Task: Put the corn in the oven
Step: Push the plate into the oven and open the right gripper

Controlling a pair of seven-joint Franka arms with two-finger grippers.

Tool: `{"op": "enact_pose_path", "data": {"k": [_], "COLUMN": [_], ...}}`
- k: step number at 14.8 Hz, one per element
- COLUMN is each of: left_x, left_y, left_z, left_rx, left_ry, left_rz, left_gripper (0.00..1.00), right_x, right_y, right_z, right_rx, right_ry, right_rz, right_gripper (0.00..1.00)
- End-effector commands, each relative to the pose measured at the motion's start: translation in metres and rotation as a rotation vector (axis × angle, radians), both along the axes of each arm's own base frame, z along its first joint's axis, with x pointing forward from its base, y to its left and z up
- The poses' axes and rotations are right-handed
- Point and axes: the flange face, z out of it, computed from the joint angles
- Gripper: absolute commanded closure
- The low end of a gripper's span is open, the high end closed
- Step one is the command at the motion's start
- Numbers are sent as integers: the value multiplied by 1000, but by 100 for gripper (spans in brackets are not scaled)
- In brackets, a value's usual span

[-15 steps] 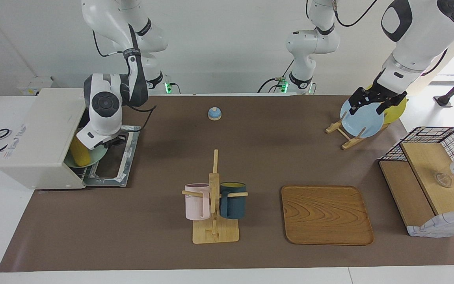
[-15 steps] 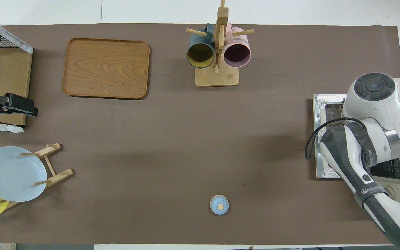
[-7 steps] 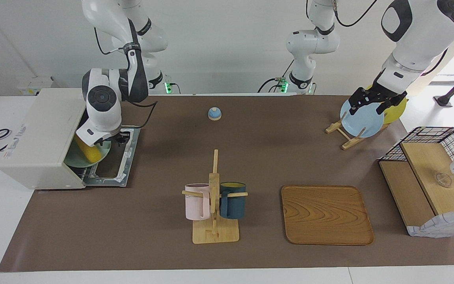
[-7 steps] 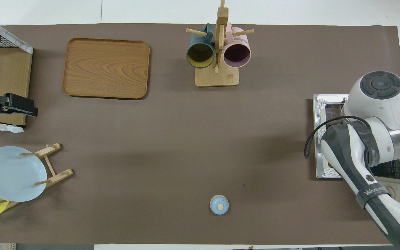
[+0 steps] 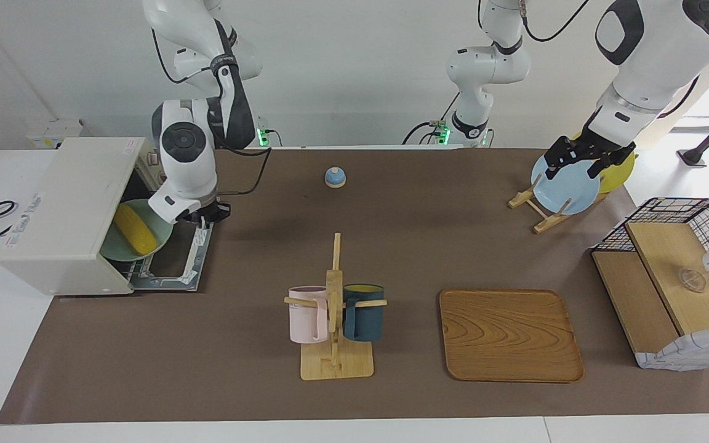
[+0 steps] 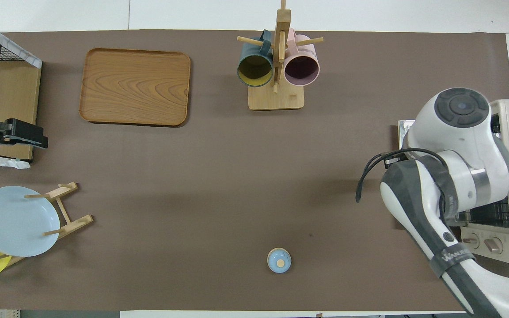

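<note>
The left gripper (image 5: 582, 161) hung open near the blue plate (image 5: 564, 184). The right gripper (image 5: 202, 215), shut and empty, hung over the oven (image 5: 65, 215) door. The corn (image 5: 135, 230) lay on a green plate (image 5: 117, 249) inside: light, stiff, likely best pinched mid-cob.

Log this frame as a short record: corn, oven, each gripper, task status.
corn: lying on a green plate inside the oven
oven: door dropped open, at the right arm's end of the table
right gripper: shut, empty, over the open door
left gripper: open, waiting near the blue plate
status: corn in; door not yet closed
</note>
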Motion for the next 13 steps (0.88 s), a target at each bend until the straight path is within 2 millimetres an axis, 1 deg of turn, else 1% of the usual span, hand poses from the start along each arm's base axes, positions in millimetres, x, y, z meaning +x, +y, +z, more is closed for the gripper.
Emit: {"op": "enact_pose_path", "data": {"k": [1,2,3,4,7,10,13], "left_x": [-4,-5,-5,-5,-4,-4,-4], "left_y": [3,3,3,3,3,3,3], "left_z": [5,6,6,6,5,5,5], "left_rx": [23,22,22,22,23,23,23], "left_ry": [1,0,0,0,1,1,1], "left_rz": [-6,-6,-6,-6,-6,-6,-6], "left_gripper": [0,0,0,0,0,0,0], "right_x": [-12,-11,-10,-9,-8,-7,-7], "right_y": [3,3,3,-3,-4,-17,-20], "right_z": [-33,-46,-55,-62,-75,-85,-86], "right_rx": [27,31,30,29,26,18,1], "right_ry": [-37,-38,-33,-29,-20,-4,4], "right_rz": [-32,-31,-37,-54,-59,-78,-70], "right_gripper": [100,100,100,100,100,100,100]}}
